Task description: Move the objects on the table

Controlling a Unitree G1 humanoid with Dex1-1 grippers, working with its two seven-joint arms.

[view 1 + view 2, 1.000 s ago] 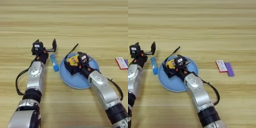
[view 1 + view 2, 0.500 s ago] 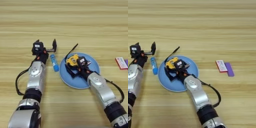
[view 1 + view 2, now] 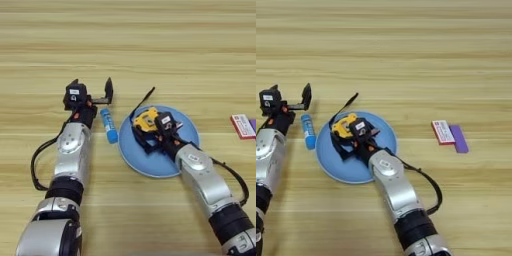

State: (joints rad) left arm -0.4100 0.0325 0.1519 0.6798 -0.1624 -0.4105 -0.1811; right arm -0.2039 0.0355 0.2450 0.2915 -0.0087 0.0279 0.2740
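Observation:
The light-blue plate (image 3: 165, 162) lies on the table (image 3: 150, 45) at centre. On its upper left part sits the yellow-and-black tape measure (image 3: 144, 120), its black strap loop (image 3: 142, 101) sticking out past the rim. My right gripper (image 3: 145, 135) reaches in from the lower right and is shut on the tape measure, low over the plate. The small blue tube (image 3: 108, 126) lies on the wood just left of the plate. My left gripper (image 3: 92, 88) hovers just above and left of the tube's far end, open and holding nothing.
A red-and-white card (image 3: 441, 131) and a purple strip (image 3: 458, 138) lie side by side on the wood, right of the plate. A black cable loops beside each forearm.
The right gripper has come down and partly closed on the tape measure. The left arm and the tube have stayed put.

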